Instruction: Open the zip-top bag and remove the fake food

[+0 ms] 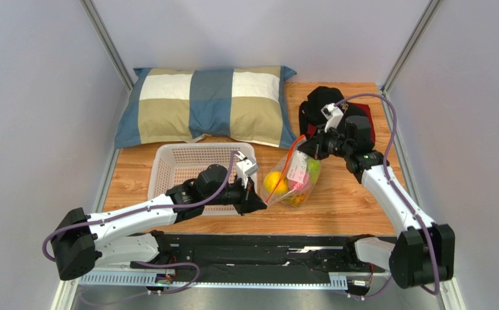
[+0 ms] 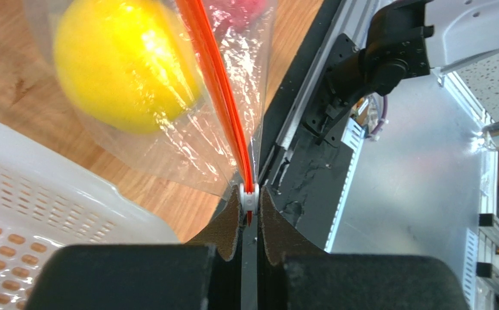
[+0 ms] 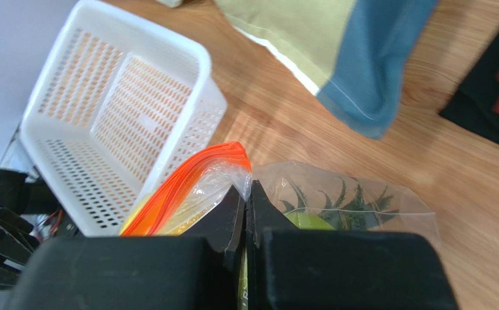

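The zip-top bag [image 1: 292,179] hangs stretched between my two grippers above the wooden table, its red-orange zip strip [image 1: 286,166] running from one to the other. Inside show a yellow-orange citrus [image 1: 275,183], a green apple [image 1: 313,170] and a pink-red peach [image 1: 300,186]. My left gripper [image 1: 259,203] is shut on the white slider tab [image 2: 250,196] at the strip's near end. The citrus [image 2: 124,63] shows at the upper left of the left wrist view. My right gripper [image 1: 306,147] is shut on the bag's far corner [image 3: 248,184]. Green pineapple leaves [image 3: 342,200] show through the plastic there.
A white perforated basket [image 1: 197,173] stands just left of the bag, under my left arm. A checked pillow [image 1: 208,103] lies at the back. A black and red cloth item [image 1: 362,126] sits behind my right gripper. The black base rail [image 1: 252,252] runs along the near edge.
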Controlling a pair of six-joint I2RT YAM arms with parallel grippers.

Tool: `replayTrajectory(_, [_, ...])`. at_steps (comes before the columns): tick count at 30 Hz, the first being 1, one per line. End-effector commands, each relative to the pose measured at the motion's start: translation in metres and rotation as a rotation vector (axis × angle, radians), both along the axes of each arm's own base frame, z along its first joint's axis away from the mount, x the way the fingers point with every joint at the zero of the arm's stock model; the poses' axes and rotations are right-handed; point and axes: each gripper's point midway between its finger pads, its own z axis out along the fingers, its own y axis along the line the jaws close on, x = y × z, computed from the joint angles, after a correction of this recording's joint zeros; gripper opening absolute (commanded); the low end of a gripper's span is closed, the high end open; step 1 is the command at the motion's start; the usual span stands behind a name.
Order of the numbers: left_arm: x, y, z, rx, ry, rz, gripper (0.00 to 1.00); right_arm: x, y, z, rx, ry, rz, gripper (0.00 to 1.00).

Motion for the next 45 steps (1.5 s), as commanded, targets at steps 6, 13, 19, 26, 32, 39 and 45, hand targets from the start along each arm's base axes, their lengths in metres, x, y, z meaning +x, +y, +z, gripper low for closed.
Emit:
replayTrajectory(6, [-0.028, -0.014, 0.029, -0.019, -0.03, -0.073, 0.18, 0.012, 0.045, 0.032, 0.09, -0.158, 0.423, 0.0])
replayTrajectory(13, [0.037, 0.025, 0.086, 0.077, -0.256, 0.174, 0.6, -0.013, 0.059, 0.024, 0.136, -0.192, 0.664, 0.0])
replayTrajectory(19, [0.085, 0.029, 0.103, 0.072, -0.24, 0.247, 0.56, -0.023, 0.067, 0.015, 0.156, -0.154, 0.765, 0.0])
replayTrajectory(26, [0.1, -0.01, 0.089, 0.056, -0.172, 0.156, 0.51, -0.023, 0.07, 0.015, 0.149, -0.145, 0.764, 0.0])
replayTrajectory(32, [0.104, -0.027, 0.084, 0.019, -0.12, 0.147, 0.51, -0.021, 0.069, 0.015, 0.133, -0.141, 0.743, 0.0])
replayTrajectory(39, [0.104, -0.035, 0.082, -0.024, -0.071, 0.159, 0.61, -0.018, 0.068, 0.012, 0.119, -0.134, 0.725, 0.0])
replayTrajectory(45, [0.111, -0.037, 0.064, 0.016, -0.03, 0.192, 0.53, -0.016, 0.068, 0.014, 0.118, -0.14, 0.719, 0.0])
